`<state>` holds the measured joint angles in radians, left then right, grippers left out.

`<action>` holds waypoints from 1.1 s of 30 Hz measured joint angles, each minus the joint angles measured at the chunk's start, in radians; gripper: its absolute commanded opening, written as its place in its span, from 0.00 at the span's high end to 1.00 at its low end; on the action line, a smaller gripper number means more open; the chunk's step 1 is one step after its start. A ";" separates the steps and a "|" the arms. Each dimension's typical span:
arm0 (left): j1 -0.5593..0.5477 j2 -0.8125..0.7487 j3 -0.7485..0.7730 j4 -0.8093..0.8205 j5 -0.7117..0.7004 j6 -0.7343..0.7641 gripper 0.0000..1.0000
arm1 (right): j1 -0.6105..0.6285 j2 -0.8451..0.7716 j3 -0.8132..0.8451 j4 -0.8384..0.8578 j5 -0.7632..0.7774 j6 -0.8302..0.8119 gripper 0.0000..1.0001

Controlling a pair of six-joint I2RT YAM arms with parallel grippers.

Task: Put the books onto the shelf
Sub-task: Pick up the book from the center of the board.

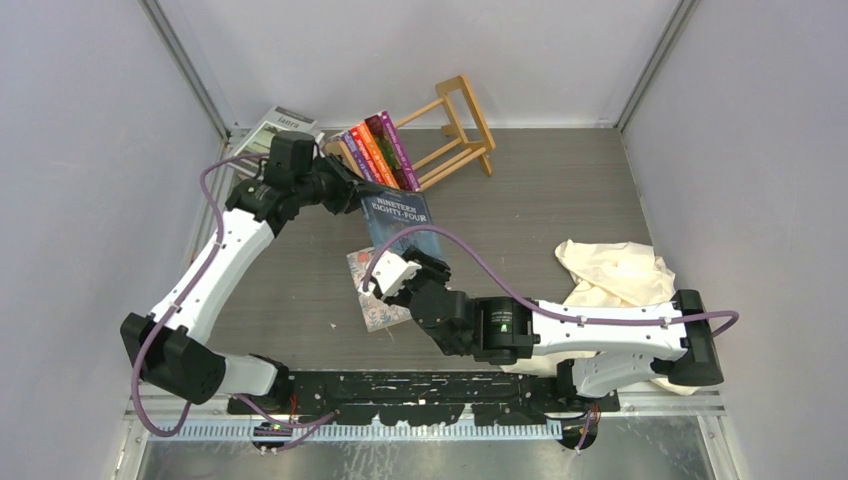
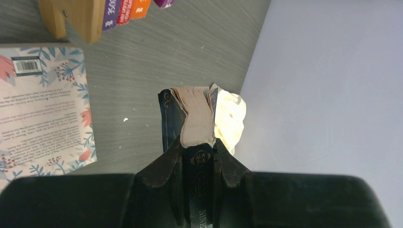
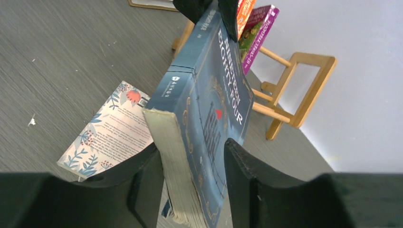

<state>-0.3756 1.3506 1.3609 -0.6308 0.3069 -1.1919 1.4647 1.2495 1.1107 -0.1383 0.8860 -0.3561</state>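
Top external shows the dark blue book with "NINETEEN EIGHTY-FOUR" in pale capitals on its cover, held off the table just in front of the loaded end of the shelf. A row of paperbacks in purple, red-orange and dark covers leans in that end; their spine lettering is too small to read. The left arm reaches from its base toward the shelf, elbow bent and wrist turned in, and the left gripper is clamped on the book's end nearest the shelf. In the left wrist view "ANN" shows on the spine between its fingers, and a barcode is printed on the back of the floral book, which lies flat on the table farther from the shelf. The right arm stretches along the edge farthest from the shelf, its wrist angled up. The right gripper has a finger on either side of the book's other end; whether they press on it I cannot tell. A grey-and-white book lies beyond the shelf's loaded end. A cream cloth sits well away from the shelf.
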 measured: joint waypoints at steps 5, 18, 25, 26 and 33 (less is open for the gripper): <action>-0.008 -0.023 0.000 0.008 -0.071 0.014 1.00 | -0.001 0.008 0.000 -0.006 0.045 0.078 0.45; -0.080 -0.036 0.030 0.013 -0.282 0.071 1.00 | 0.000 0.080 0.095 -0.117 0.114 0.212 0.40; -0.137 -0.036 0.042 0.012 -0.370 0.111 1.00 | 0.000 0.150 0.224 -0.182 0.145 0.260 0.38; -0.143 -0.036 0.042 0.012 -0.378 0.119 1.00 | 0.000 0.160 0.243 -0.192 0.150 0.266 0.38; -0.161 -0.039 0.042 0.011 -0.424 0.145 1.00 | 0.000 0.225 0.338 -0.253 0.161 0.311 0.36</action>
<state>-0.5365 1.3117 1.4025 -0.6193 -0.1173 -1.0466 1.4647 1.4750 1.4487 -0.3916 1.0470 -0.0456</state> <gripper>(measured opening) 0.191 0.632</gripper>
